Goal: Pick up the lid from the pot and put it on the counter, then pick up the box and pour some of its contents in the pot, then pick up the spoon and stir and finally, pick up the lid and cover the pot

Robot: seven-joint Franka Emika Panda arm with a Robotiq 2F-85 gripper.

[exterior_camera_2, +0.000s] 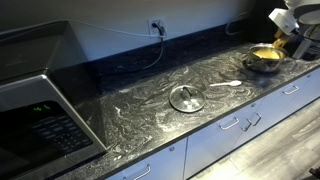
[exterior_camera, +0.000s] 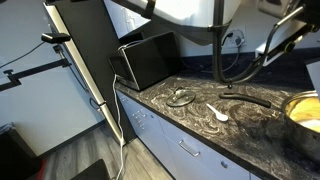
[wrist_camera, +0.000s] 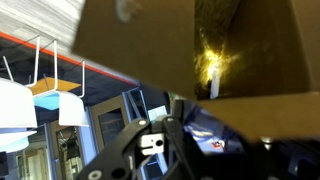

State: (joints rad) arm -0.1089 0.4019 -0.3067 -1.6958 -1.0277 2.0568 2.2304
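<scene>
The glass lid point(exterior_camera: 181, 97) lies flat on the black marbled counter point(exterior_camera: 200, 128), also in the exterior view from along the counter point(exterior_camera_2: 187, 98). The white spoon point(exterior_camera: 218, 113) point(exterior_camera_2: 226, 85) lies on the counter between the lid and the steel pot point(exterior_camera: 303, 109) point(exterior_camera_2: 264, 62), which stands uncovered with something yellow inside. My gripper point(exterior_camera_2: 287, 36) hangs just above the pot, shut on the yellow box point(exterior_camera_2: 280, 44). In the wrist view the tilted box point(wrist_camera: 200, 50) fills the top of the picture, open side toward the camera, with my dark fingers point(wrist_camera: 190, 128) below it.
A big black microwave point(exterior_camera: 150, 58) point(exterior_camera_2: 35, 110) stands at the far end of the counter. A wall socket with a cable point(exterior_camera_2: 156, 27) is behind the lid. White drawers point(exterior_camera_2: 230, 125) run under the counter.
</scene>
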